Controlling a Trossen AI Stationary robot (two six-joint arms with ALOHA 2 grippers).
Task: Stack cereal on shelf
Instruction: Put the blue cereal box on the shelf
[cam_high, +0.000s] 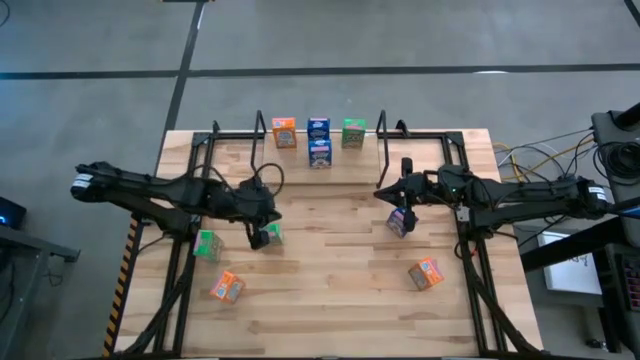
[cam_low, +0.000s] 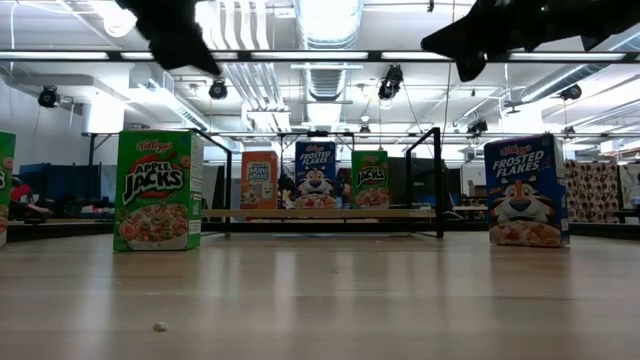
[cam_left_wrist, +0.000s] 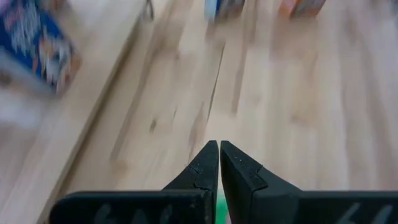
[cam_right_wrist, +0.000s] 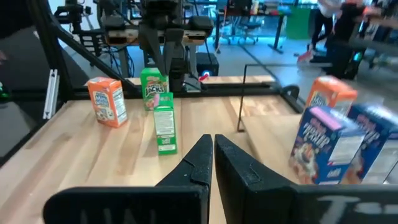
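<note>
Both arms hang over the table with nothing in their grasp: the left gripper (cam_high: 262, 226) has its fingers (cam_left_wrist: 208, 163) pressed flat together, and the right gripper (cam_high: 402, 207) shows the same closed pair of fingers (cam_right_wrist: 205, 163) in its own wrist view. Just below the left gripper's tip stands a green box (cam_high: 268, 235), so close from above that it seems nearly under the fingers; a second green box (cam_high: 207, 244) sits a little further back toward that arm's base, and an orange box (cam_high: 227, 287) lies beyond that, near the front edge. Right under the right gripper is a blue box (cam_high: 399, 223), and another orange box (cam_high: 426, 273) rests well off toward the front. Ahead of both grippers, at the far side, the shelf (cam_high: 382, 128) already carries four boxes: orange (cam_high: 285, 132), blue (cam_high: 319, 128), green (cam_high: 353, 133), and a second blue one (cam_high: 320, 154) just in front of the row. So the job looks under halfway, and the step in hand, as I read it, is a pick. To do it well, each gripper has to spread its fingers before dropping, straddle the box squarely on two opposite flat faces, and close low enough that the light cardboard doesn't tip or twist. Coming down closed would simply knock the box over. One arm at a time toward the shelf looks safer, since both reach the same row.
</note>
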